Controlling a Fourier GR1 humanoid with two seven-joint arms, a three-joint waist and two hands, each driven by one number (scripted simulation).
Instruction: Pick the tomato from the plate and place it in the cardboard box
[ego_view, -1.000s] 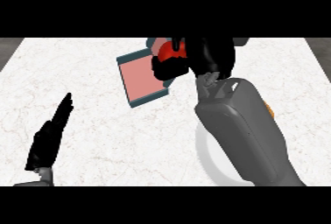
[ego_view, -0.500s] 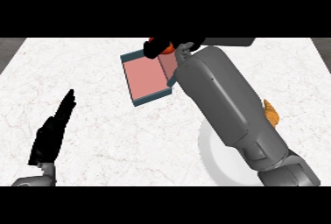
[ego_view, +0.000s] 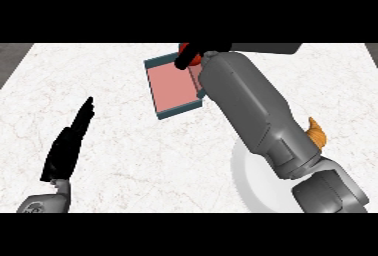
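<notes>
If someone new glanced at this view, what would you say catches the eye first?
The big grey right forearm sweeps diagonally up the right half, its black right hand curled round the red tomato above the far edge of the pink-floored cardboard box. Below it lies the white plate, with an orange object peeking out beside the arm. The left hand rests open at lower left.

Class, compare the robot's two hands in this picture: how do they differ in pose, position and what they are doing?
The left hand lies low at the view's left with straight fingers, holding nothing; the right hand curls round the red tomato. The left hand rests over bare counter; the right hand is stretched far forward, at the box. Both hands are black, on grey forearms.
</notes>
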